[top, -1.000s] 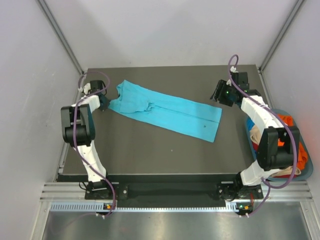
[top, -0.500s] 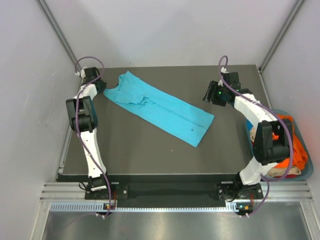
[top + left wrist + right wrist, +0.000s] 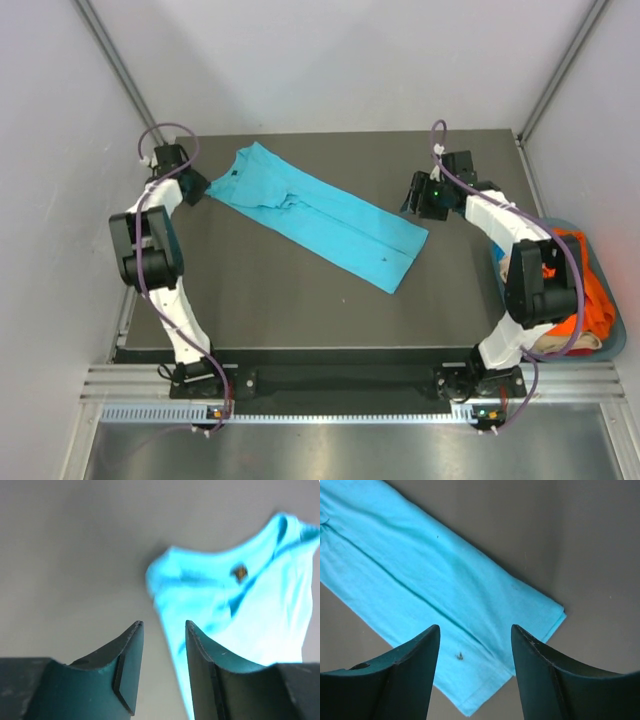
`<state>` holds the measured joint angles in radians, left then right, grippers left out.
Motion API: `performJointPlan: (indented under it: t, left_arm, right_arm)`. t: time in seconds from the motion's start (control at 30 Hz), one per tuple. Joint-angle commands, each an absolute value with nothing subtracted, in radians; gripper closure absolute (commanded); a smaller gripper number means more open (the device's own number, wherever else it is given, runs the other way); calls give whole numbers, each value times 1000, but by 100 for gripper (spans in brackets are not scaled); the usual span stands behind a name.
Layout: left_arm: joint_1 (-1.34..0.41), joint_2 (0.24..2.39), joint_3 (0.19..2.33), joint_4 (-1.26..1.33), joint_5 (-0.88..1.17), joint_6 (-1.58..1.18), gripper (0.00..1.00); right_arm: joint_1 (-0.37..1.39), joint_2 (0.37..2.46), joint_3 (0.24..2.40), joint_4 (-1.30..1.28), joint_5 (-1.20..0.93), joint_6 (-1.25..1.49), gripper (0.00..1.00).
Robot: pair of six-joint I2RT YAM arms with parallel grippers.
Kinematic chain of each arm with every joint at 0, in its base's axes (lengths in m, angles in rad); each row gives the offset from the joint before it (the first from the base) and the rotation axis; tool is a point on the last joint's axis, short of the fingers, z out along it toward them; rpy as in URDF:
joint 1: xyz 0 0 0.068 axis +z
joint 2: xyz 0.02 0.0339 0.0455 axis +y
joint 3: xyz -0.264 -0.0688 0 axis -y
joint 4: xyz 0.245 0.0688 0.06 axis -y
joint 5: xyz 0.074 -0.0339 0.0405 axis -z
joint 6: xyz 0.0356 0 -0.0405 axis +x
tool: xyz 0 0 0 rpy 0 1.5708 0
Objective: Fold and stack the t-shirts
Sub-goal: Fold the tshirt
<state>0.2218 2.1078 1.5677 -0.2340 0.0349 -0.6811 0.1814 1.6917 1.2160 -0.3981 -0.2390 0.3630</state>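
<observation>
While our left gripper [image 3: 163, 623] and right gripper [image 3: 475, 627] gape empty, turquoise t-shirt [image 3: 330, 218] just ahead, we judge a crosswise fold comes next.

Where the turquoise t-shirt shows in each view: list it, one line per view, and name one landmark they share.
Top external: turquoise t-shirt lies diagonally across the dark table, collar upper left.
Left wrist: its collar end fills the right side.
Right wrist: its hem end runs from upper left to lower right.
Shared landmark: the dark table under it.
</observation>
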Motion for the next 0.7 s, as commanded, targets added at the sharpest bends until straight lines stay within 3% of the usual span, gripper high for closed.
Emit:
performJointPlan:
  t: [0.0, 0.27, 0.57, 0.67]
  left_arm:
    - [209, 1899, 1438, -255, -5, -695, 56]
    - [32, 1603, 1129, -287, -143, -726, 53]
    - [-349, 1343, 893, -281, -210, -983, 53]
    - [-568, 1269, 818, -276, -328, -1182, 54]
  right_arm:
    - [195, 1589, 1204, -394, -259, 370, 41]
    - [196, 1506, 1169, -416, -279, 368, 41]
    - [196, 1421, 1129, -437, -302, 371, 41]
    - [196, 1396, 1120, -455, -288, 383, 41]
